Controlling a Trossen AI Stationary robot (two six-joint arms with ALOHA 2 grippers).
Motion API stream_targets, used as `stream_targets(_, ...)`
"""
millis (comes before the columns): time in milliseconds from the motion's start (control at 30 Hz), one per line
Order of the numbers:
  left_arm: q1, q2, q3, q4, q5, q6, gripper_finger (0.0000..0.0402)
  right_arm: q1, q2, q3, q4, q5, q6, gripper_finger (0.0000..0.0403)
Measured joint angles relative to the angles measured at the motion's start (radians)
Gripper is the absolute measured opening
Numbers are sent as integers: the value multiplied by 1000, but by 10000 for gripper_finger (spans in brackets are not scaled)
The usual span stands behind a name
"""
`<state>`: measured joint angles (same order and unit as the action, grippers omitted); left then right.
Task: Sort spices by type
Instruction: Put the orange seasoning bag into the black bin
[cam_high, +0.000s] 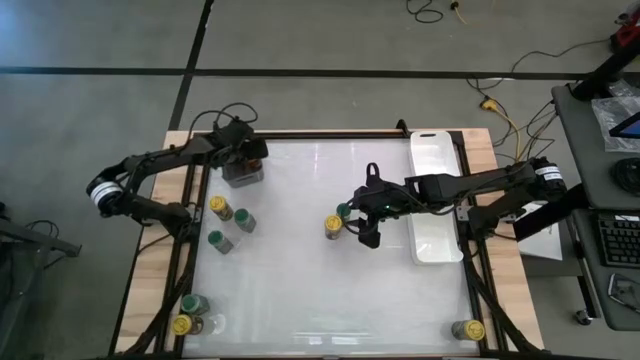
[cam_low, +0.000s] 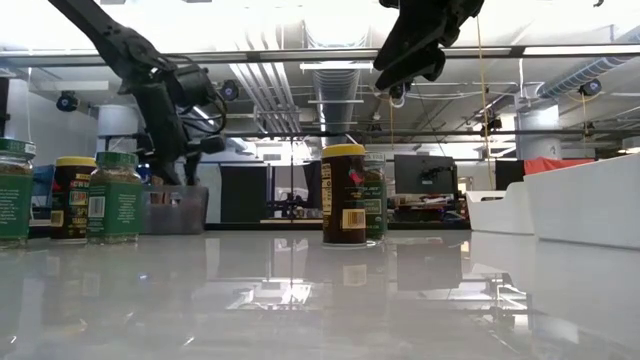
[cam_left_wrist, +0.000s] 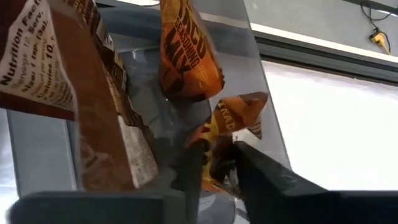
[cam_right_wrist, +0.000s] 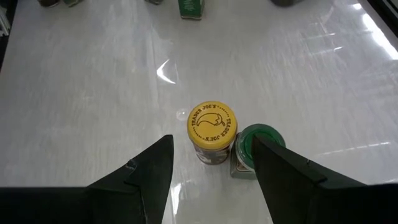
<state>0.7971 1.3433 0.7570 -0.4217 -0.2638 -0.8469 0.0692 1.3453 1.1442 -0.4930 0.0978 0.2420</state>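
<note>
The spices are small round clear jars with printed labels, some with yellow lids and some with green.

Centre pair: a yellow-lidded jar (cam_right_wrist: 212, 132) of dark brown contents, its lid printed with a brand emblem, stands upright touching a green-lidded jar (cam_right_wrist: 256, 151) on its right. Both sit near the middle of the table (cam_high: 300, 290).

Left group: one yellow-lidded jar (cam_high: 219, 207) and two green-lidded jars (cam_high: 243, 220) (cam_high: 218, 241) stand close together at mid-depth on the left.

Near-left corner: a green-lidded jar (cam_high: 193, 304) and a yellow-lidded jar (cam_high: 182, 324) stand just beside each other.

Near-right corner: a yellow-lidded jar (cam_high: 471, 329) stands alone.

Right gripper (cam_right_wrist: 211, 171): raised above the centre pair, fingers apart, holding nothing and touching neither jar.

Left gripper (cam_left_wrist: 214, 171): at the far left, over the grey cup (cam_high: 243, 172). Its fingers reach among orange seasoning packets (cam_left_wrist: 186, 56) in the cup. The fingers stand close together about the lower edge of a packet; whether they actually pinch it cannot be told.

A white tray (cam_high: 436, 200) lies along the right side of the table, beyond the right gripper.
</note>
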Motion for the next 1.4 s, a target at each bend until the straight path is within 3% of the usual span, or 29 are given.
stream_targets(133,0,3,0,3,2,0,10,0,0,0,0,0,0,206)
stream_targets(333,0,-39,0,-5,36,-1,2,0,0,0,0,0,0,206)
stream_targets(633,0,-128,0,-6,74,-2,0,0,0,0,5,0,-5,206)
stream_targets(1200,0,-118,0,-6,144,-57,1,0,0,0,1,0,-10,205)
stream_targets(1400,0,-118,0,-5,145,-55,44,0,0,0,-1,-1,-19,206)
